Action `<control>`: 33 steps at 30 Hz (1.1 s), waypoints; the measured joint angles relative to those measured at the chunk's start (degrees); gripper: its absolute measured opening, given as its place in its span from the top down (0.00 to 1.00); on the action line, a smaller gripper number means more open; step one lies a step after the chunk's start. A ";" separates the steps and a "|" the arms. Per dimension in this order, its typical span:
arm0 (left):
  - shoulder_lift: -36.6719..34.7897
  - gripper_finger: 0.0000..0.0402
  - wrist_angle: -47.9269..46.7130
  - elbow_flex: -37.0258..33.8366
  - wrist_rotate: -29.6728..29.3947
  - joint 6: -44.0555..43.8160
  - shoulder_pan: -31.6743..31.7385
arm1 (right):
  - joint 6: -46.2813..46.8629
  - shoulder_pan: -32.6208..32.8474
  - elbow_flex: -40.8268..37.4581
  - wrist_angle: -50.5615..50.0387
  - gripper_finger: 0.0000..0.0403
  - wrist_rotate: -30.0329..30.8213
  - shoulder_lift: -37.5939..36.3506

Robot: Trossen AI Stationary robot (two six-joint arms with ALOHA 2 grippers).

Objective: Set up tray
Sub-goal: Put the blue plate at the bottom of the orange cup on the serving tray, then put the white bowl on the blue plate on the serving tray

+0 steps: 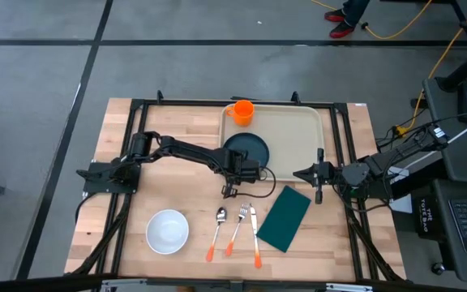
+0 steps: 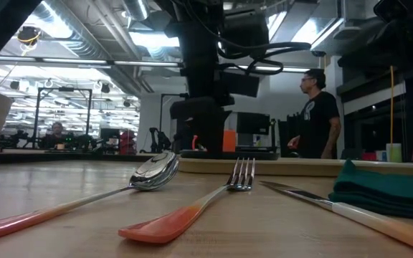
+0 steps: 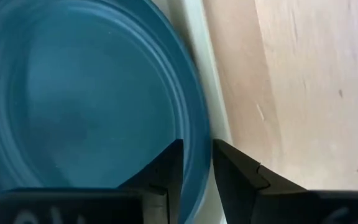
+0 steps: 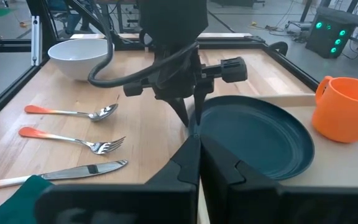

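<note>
Wooden tabletop point(image 1: 136, 122) framed by black rails, grey floor around, a person standing in the room beyond. Beige tray point(image 1: 298, 130) lying at the far centre-right, with a teal plate point(image 1: 248, 151) on its near-left corner and an orange mug point(image 1: 241, 111) at its far-left corner. Left tool point(image 1: 232, 188) poised at the plate's near-left rim, fingers point(image 3: 166, 171) slightly spread astride plate edge and tray rim, pinching nothing. Right tool point(image 1: 298, 173) waiting at the tray's near-right edge, fingers pressed together, empty. On the near tabletop, from left: white bowl point(image 1: 168, 230), spoon point(image 1: 216, 231), fork point(image 1: 237, 225), knife point(image 1: 254, 234), folded green napkin point(image 1: 284, 217).
</note>
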 joint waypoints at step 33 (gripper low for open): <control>-9.10 0.85 -14.29 4.81 -11.51 -7.47 -2.95 | -0.06 0.01 0.00 0.27 0.97 0.04 0.28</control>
